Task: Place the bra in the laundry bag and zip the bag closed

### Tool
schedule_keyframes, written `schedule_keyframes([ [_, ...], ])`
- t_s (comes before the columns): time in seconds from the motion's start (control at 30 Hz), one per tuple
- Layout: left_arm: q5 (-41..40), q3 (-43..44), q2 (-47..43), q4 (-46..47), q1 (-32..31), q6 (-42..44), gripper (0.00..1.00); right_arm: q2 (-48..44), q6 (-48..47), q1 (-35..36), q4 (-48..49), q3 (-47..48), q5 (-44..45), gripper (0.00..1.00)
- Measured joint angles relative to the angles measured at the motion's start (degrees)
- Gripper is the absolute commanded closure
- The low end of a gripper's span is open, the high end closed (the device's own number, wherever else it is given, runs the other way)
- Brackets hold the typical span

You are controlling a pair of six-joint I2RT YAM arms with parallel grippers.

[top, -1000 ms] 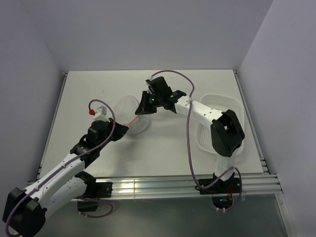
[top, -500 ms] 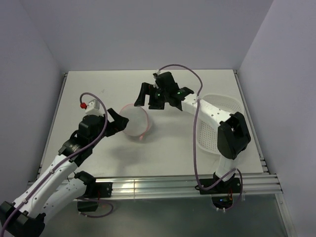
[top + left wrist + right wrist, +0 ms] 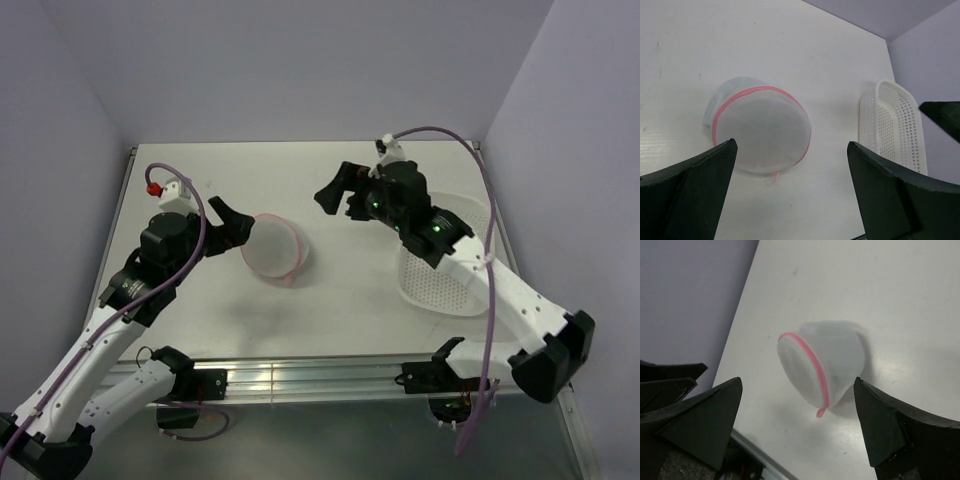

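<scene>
At left, the left hand (image 3: 232, 222) is hanging wide open and empty just beside the laundry bag (image 3: 272, 247), which is lying on the surface (image 3: 200, 170) looking zipped, with the bra (image 3: 720, 95) seemingly showing pale through its mesh. Further right, the right hand (image 3: 338, 192) is gaping empty too. Both should be lifting clear without snagging that mesh.

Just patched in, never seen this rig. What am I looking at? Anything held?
Two robot arms are bolted at the near edge of a table. The wide picture looks down from behind them. The other two come from wrist cameras, where the dark wedges are that arm's own fingers. On the table lie a mesh laundry bag with a pink zipper rim and, to its right, a white perforated basket. The left gripper and right gripper stand open, apart from the bag, holding nothing.
</scene>
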Motion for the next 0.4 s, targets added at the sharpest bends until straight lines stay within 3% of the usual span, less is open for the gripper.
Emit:
schedule_keyframes([
  [0.2,-0.33,1.51,-0.26,-1.29,0.15,1.66,0.01,-12.76,-1.40,0.00,0.31,-6.82,10.58,0.00],
  [0.4,-0.26,2.05,-0.26,-1.29,0.15,2.32,0.01,-18.29,-2.36,0.00,0.70,-10.05,15.21,0.00],
])
